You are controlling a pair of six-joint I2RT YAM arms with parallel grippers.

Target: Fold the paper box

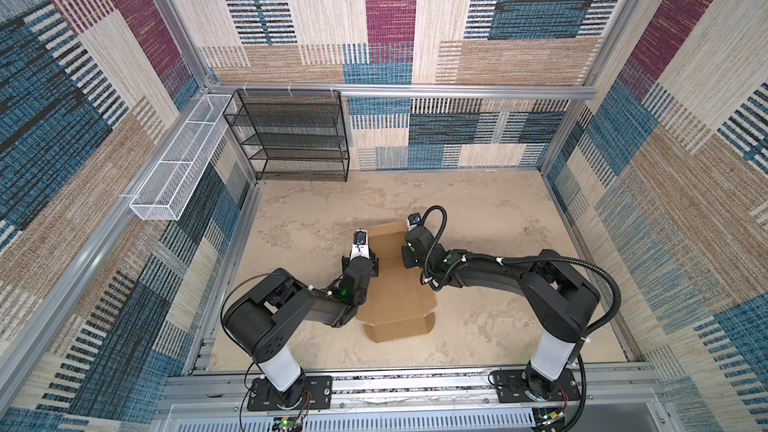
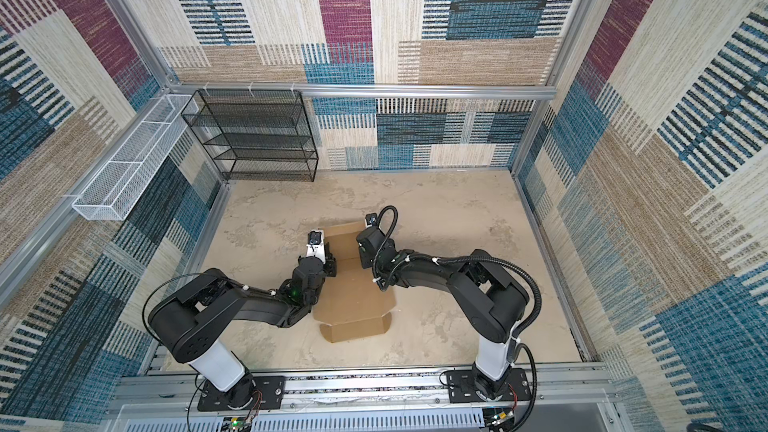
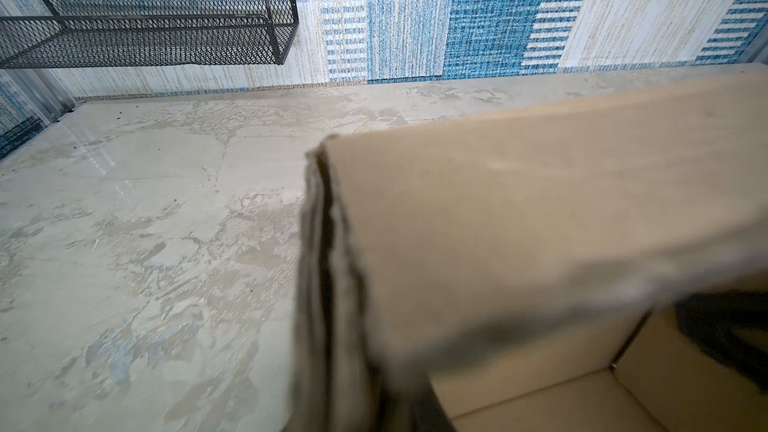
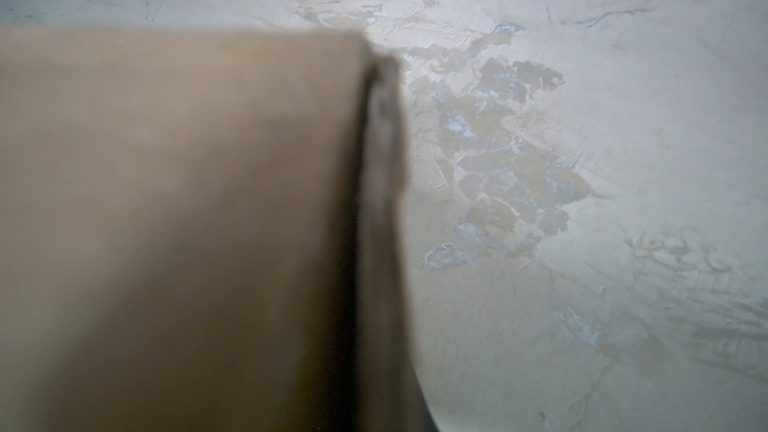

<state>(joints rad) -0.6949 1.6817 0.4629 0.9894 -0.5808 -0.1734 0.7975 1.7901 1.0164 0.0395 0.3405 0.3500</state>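
- At the left side wall of the paper box (image 1: 395,297), the left pincer (image 1: 365,264) reaches in nearly level. Its fingers are hidden under the wrist in both top views, so I cannot tell whether it is released or clenched.
- From the left wrist camera, the top edge of a raised wall of the paper box (image 3: 519,222), two layers thick, runs right up to the lens. A corner of the box's inner floor shows beside it.
- Across the box, the right pincer (image 1: 408,258) points down at the opposite side wall. It is clenched, but its fingers are out of sight, so I cannot tell whether cardboard is pinched between them.
- From the right wrist camera, a blurred brown panel of the paper box (image 4: 166,222) fills one side, its edge running up to the lens. Bare worktop fills the other side.
- Seen from above, the box lies near the middle of the worktop (image 1: 498,243), between the two arms. Its far part has walls raised. Its near part is a flat panel ending in a narrow flap with small rounded ears, toward the arm bases.
- Farther out, a black mesh rack (image 1: 291,135) hangs above the far left corner of the worktop, against the back wall.
- A white mesh basket (image 1: 178,164) hangs along the left wall's rail, just beside the rack.
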